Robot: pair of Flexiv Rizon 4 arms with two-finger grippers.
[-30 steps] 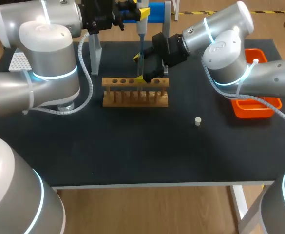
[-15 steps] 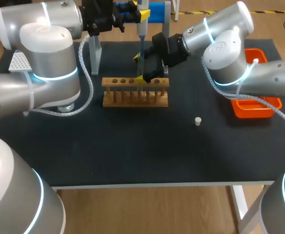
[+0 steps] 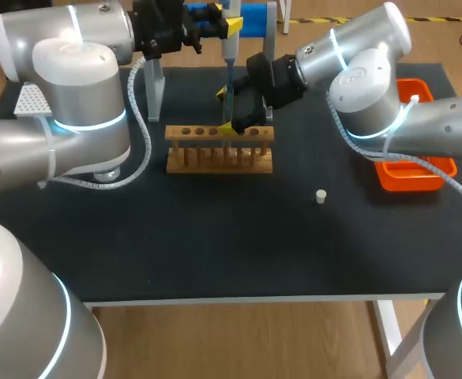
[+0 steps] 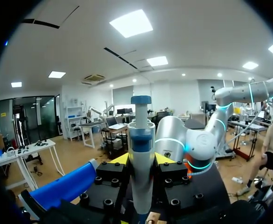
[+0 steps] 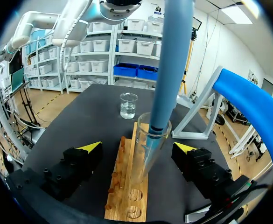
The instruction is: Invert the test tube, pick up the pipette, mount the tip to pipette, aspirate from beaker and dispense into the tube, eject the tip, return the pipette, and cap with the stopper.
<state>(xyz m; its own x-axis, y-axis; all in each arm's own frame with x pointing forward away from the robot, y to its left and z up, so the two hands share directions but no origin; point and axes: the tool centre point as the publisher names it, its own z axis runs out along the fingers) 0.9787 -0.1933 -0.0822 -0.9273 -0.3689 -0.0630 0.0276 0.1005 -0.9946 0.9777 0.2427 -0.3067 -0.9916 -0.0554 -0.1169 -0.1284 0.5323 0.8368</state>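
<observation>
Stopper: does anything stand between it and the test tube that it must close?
Nothing lies on the table between the stopper and the wooden rack. But the mouth of the test tube is taken: the pipette, held in the left gripper, reaches down into it. The open fingers of the right gripper flank the tube.

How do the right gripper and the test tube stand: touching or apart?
Apart. The right wrist view shows the test tube upright in the wooden rack between the right gripper's open fingers, with a clear gap on each side.
</observation>
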